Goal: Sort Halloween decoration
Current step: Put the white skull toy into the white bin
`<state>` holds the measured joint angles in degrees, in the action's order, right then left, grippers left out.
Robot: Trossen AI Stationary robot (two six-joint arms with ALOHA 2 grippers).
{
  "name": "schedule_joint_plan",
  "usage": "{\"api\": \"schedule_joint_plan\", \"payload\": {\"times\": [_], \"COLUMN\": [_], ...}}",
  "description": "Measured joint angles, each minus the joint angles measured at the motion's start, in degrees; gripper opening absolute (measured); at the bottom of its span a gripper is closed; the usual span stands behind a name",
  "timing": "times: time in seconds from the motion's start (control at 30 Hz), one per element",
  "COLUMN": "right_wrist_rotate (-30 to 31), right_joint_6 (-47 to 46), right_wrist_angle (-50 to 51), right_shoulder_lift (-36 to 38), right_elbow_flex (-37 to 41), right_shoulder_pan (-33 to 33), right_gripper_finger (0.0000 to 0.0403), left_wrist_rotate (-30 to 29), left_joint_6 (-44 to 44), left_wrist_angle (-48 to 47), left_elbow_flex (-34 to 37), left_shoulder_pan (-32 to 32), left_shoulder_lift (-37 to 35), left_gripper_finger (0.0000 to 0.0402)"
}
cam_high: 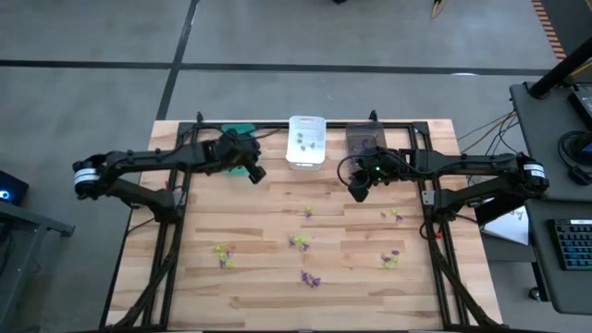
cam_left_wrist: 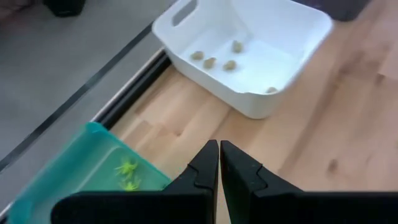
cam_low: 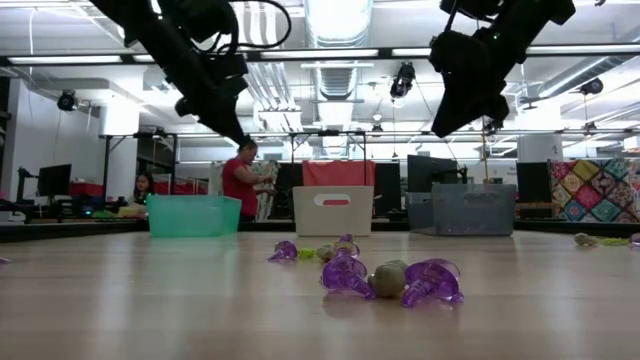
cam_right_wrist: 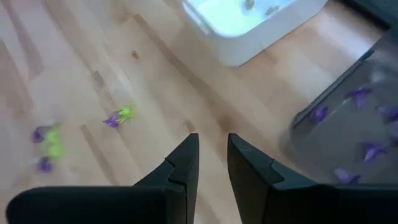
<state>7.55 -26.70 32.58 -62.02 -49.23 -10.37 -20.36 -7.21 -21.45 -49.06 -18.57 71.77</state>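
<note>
We start with the wooden surface (cam_high: 277, 240), which carries everything, with three bins lined up along its far edge: a green bin (cam_high: 242, 134) on the left, a white bin (cam_high: 306, 141) in the middle and a dark grey bin (cam_high: 365, 139) on the right. We read this row as one bin per colour, since the left wrist view shows yellow-green pieces in the green bin, pale greyish ones in the white bin, and the right wrist view shows purple ones in the grey bin.

Both arms hang high over the far half, close to the bins. Our left hand (cam_high: 258, 173) sits just in front of the green bin with its fingers pressed together and nothing between them. Our right hand (cam_high: 357, 193) hovers in front of the grey bin, fingers a little apart, and we see nothing held there. We judge both have no load and need to travel back to the loose pieces.

The decorations (cam_high: 299, 242) left to sort lie scattered across the near half of the surface, well apart from the bins, in small clusters. They are tiny spiky plastic trinkets, purple and yellow-green, some lying tangled in mixed pairs. In the low view a purple pair (cam_low: 390, 278) flanks a rounder greyish piece.
</note>
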Motion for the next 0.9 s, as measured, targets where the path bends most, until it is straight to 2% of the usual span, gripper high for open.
{"api": "schedule_joint_plan", "payload": {"times": [0.07,0.17,0.23,0.37,0.43,0.63,0.77,0.9], "right_wrist_rotate": [-5.61,-17.59,-20.11,-14.65,-12.96,-8.52,-5.82,-4.45], "right_joint_6": [-3.33,-5.35,-9.04,-23.16,-28.60,-29.72,-29.75,-29.75], "right_wrist_angle": [0.10,1.99,9.57,34.37,40.31,35.71,29.98,29.11], "right_shoulder_lift": [0.00,-1.33,-2.88,-6.38,-7.28,-7.43,-7.76,-9.13], "right_elbow_flex": [0.31,0.83,0.81,0.59,0.59,0.52,0.52,0.52], "right_shoulder_pan": [0.12,1.96,3.83,6.17,8.34,13.12,13.75,13.77], "right_gripper_finger": [0.0073,0.0075,0.0071,0.0061,0.0058,0.0066,0.0082,0.0103], "left_wrist_rotate": [0.00,-0.02,-0.02,-0.02,-0.02,-0.07,-0.07,-0.07], "left_joint_6": [-0.83,-1.78,-2.29,-2.57,-2.59,-2.57,-2.57,-2.57], "left_wrist_angle": [0.00,-0.01,0.00,0.28,0.74,2.40,2.43,2.41], "left_elbow_flex": [0.00,0.02,0.02,0.02,0.02,0.02,0.02,0.02], "left_shoulder_pan": [1.15,3.01,4.18,5.93,6.44,6.58,6.58,6.58], "left_shoulder_lift": [0.35,0.57,0.59,0.59,0.59,0.57,0.57,0.59], "left_gripper_finger": [0.0000,0.0000,0.0000,0.0000,0.0000,0.0000,0.0000,0.0000]}}
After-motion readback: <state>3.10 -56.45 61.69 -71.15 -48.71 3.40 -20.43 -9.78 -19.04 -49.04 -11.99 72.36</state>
